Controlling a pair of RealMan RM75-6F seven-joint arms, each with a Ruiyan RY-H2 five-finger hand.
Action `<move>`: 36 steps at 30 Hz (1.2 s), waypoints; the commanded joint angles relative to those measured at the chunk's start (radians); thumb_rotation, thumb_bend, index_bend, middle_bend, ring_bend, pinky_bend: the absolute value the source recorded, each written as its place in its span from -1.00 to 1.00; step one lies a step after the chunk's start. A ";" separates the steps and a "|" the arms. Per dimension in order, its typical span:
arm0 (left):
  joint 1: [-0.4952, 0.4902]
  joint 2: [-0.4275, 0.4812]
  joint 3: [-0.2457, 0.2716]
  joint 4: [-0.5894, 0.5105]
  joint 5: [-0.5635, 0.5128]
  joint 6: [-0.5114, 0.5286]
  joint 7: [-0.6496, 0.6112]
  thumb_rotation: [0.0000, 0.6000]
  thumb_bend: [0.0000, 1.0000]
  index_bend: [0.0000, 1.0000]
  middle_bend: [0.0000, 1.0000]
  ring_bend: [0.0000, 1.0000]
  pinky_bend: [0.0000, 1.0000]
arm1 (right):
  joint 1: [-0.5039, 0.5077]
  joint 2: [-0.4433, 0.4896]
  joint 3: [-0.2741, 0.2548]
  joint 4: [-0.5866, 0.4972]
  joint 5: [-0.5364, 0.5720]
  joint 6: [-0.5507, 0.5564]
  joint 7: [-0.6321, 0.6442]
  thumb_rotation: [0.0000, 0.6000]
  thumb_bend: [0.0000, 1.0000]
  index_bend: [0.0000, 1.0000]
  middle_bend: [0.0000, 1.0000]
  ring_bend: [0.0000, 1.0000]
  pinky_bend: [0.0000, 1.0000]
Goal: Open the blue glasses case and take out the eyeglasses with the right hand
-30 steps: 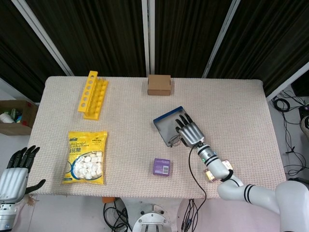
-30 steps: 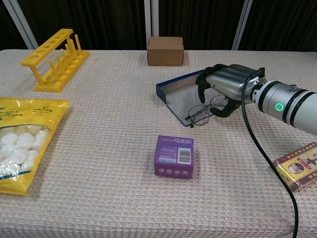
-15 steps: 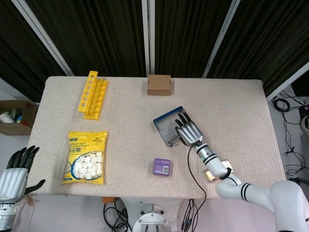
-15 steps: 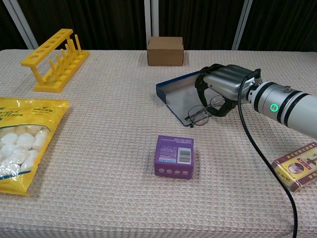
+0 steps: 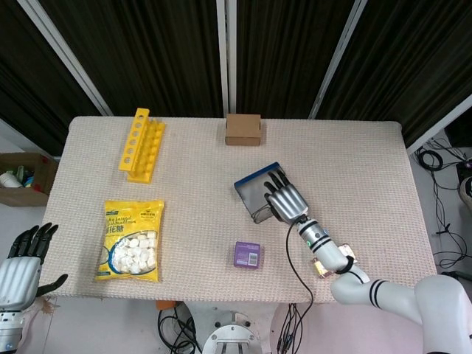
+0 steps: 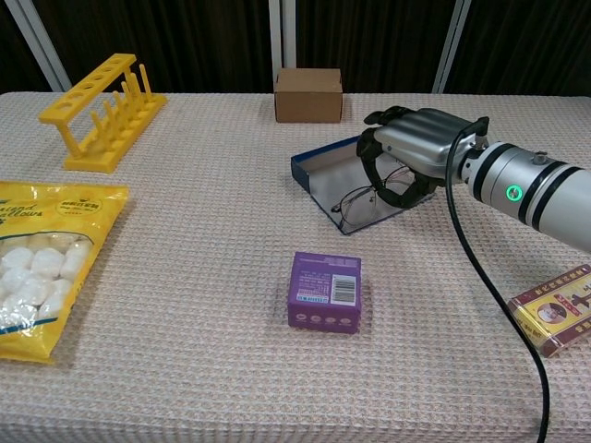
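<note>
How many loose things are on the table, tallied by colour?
Yellow: 2, rack, marshmallow bag
Brown: 1, box
Blue: 1, case
Purple: 1, box
Red and gold: 1, pack
Dark-framed: 1, glasses
Total: 7

A table (image 5: 354,155) covered in beige woven cloth stands before black curtains (image 5: 162,51) with pale vertical posts (image 5: 226,55). Cables (image 5: 442,192) trail over the light floor beyond its right edge.
</note>
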 commanded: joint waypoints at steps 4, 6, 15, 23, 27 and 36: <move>-0.006 -0.003 -0.003 0.004 0.007 -0.001 -0.005 1.00 -0.75 -0.86 -0.87 -0.91 -0.79 | 0.014 0.036 0.019 -0.142 -0.015 0.013 -0.008 1.00 -0.05 0.39 -0.52 -1.00 -1.00; -0.008 -0.003 -0.004 0.007 0.008 -0.002 -0.009 1.00 -0.75 -0.86 -0.87 -0.91 -0.79 | 0.032 0.009 0.037 -0.160 0.009 -0.004 -0.023 1.00 -0.05 0.39 -0.52 -1.00 -1.00; -0.005 -0.003 -0.004 0.025 0.002 -0.002 -0.030 1.00 -0.75 -0.86 -0.87 -0.91 -0.79 | 0.125 -0.193 0.112 -0.083 0.156 -0.048 -0.203 1.00 -0.05 0.38 -0.52 -1.00 -1.00; -0.001 -0.003 -0.002 0.032 0.004 0.005 -0.037 1.00 -0.75 -0.86 -0.87 -0.91 -0.79 | 0.160 -0.266 0.114 -0.030 0.223 -0.062 -0.286 1.00 -0.25 -0.57 -0.69 -1.00 -1.00; 0.000 -0.004 -0.003 0.033 0.003 0.007 -0.039 1.00 -0.75 -0.86 -0.87 -0.91 -0.79 | 0.136 -0.203 0.110 -0.091 0.216 -0.032 -0.277 1.00 -0.30 -0.83 -0.70 -1.00 -1.00; -0.006 -0.001 -0.006 0.026 0.011 0.008 -0.032 1.00 -0.75 -0.86 -0.87 -0.91 -0.79 | -0.044 0.212 0.030 -0.429 0.145 0.113 -0.219 1.00 -0.26 -0.86 -0.75 -1.00 -1.00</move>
